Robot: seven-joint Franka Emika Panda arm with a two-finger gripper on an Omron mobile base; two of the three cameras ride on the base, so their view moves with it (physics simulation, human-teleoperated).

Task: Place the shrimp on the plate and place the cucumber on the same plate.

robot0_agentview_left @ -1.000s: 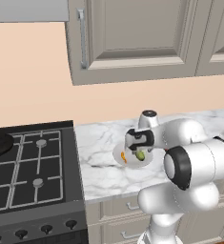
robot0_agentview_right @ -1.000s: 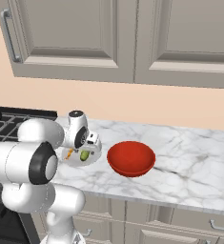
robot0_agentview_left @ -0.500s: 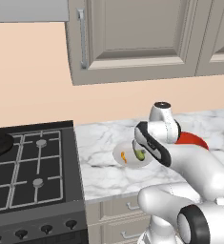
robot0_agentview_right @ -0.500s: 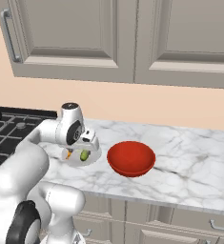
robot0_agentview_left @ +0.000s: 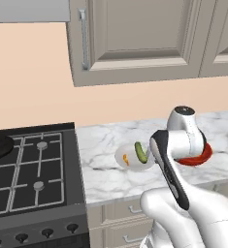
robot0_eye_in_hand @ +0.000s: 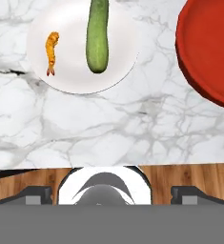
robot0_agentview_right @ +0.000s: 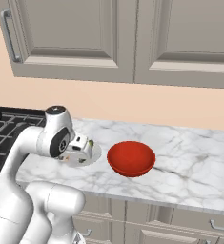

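— Shrimp (robot0_eye_in_hand: 51,51) and cucumber (robot0_eye_in_hand: 97,35)?
— Both lying on the plate (robot0_eye_in_hand: 70,76), side by side, apart, on the marble counter (robot0_eye_in_hand: 108,128).
— Beside it?
— Red bowl (robot0_eye_in_hand: 208,52) just right; stove (robot0_agentview_left: 28,174) left.
— Gripper (robot0_agentview_right: 80,147)?
— Above the plate, empty; fingers spread apart.

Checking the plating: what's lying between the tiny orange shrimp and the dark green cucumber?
Nothing: the hand view shows bare pale round plate between the tiny orange shrimp and the dark green cucumber.
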